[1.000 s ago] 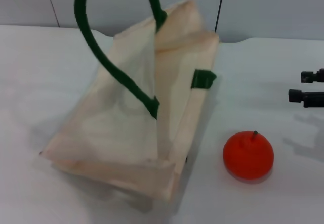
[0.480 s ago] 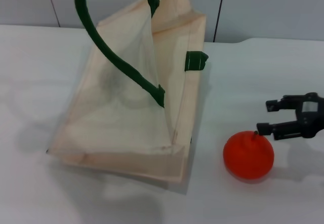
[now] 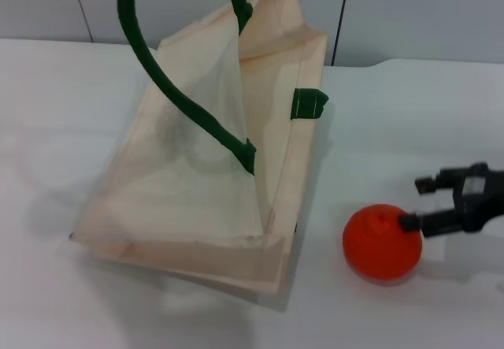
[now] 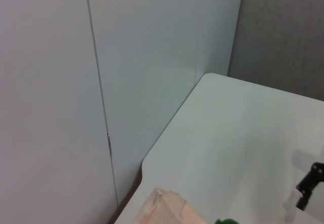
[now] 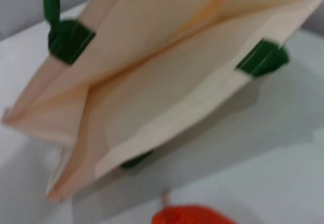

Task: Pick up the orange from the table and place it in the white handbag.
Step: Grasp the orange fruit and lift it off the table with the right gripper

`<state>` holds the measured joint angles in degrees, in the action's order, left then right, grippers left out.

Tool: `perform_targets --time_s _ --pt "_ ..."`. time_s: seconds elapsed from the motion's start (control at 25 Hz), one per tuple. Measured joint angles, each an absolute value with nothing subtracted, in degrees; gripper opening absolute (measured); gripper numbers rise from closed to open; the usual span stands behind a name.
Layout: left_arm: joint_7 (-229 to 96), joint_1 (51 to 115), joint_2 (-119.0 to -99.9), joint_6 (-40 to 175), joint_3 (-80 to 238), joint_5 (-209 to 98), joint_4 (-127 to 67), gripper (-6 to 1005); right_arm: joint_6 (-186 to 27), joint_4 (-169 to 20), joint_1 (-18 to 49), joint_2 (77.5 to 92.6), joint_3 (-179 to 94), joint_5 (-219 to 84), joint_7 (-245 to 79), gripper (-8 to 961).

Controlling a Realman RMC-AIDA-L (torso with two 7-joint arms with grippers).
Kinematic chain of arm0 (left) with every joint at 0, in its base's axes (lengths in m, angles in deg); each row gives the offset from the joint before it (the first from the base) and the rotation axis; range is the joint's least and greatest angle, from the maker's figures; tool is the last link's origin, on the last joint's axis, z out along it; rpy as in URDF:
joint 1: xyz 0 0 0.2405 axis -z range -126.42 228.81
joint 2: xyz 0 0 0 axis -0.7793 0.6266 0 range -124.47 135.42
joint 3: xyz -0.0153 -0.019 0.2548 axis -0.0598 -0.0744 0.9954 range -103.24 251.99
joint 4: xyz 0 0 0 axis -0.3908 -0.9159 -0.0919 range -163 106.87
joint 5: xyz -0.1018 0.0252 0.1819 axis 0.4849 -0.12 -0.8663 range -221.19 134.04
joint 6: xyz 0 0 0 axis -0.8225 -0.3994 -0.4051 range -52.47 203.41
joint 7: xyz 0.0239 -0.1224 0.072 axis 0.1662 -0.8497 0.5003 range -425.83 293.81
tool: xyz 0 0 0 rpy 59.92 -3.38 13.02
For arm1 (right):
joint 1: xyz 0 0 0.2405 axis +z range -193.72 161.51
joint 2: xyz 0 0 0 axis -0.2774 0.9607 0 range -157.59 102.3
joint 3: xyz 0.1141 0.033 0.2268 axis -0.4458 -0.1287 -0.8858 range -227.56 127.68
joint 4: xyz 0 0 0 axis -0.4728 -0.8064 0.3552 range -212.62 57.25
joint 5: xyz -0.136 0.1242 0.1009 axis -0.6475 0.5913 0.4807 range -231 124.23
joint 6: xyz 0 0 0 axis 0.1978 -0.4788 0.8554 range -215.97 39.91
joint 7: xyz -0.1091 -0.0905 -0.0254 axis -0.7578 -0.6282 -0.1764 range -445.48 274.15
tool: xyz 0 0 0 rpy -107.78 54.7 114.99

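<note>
The orange (image 3: 382, 243) sits on the white table (image 3: 409, 113) at the right front; its top edge also shows in the right wrist view (image 5: 192, 216). My right gripper (image 3: 417, 202) is open just right of the orange, its lower fingertip touching the fruit's side. The white handbag (image 3: 197, 183) stands tilted left of the orange, mouth open, lifted by a green handle (image 3: 157, 73) that runs up out of view. The bag fills the right wrist view (image 5: 167, 72), and a corner shows in the left wrist view (image 4: 169, 209). My left gripper is out of view.
A grey wall with panel seams (image 3: 409, 10) runs behind the table's far edge. The right gripper shows far off in the left wrist view (image 4: 308, 186). Bare tabletop lies between the bag and the orange.
My right gripper has come in from the right edge to the orange and now touches it. The orange has shifted slightly left. The bag has swung and opened wider.
</note>
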<state>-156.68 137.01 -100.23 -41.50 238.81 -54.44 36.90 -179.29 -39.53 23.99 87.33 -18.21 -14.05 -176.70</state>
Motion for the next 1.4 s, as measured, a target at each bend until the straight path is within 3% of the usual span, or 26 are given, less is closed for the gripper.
perform_targets --time_s 0.48,0.84,1.08,1.4 --pt "-156.69 136.73 -100.21 -41.51 238.75 -54.29 36.95 147 -175.87 -44.26 26.01 88.08 -12.98 -17.19 -174.39 838" --pt "-156.55 135.85 -100.29 -41.43 238.73 -53.60 36.98 149 -174.87 -45.51 27.08 87.72 -11.22 -16.24 -175.70 814" --pt "-156.53 135.89 -100.28 -41.41 238.72 -53.54 36.94 151 -177.27 -46.10 29.16 86.88 -10.73 -16.56 -175.06 573" --pt "-156.53 135.95 -100.33 -41.45 238.73 -53.51 36.37 152 -177.54 -45.50 29.62 87.31 -10.26 -14.65 -176.16 488"
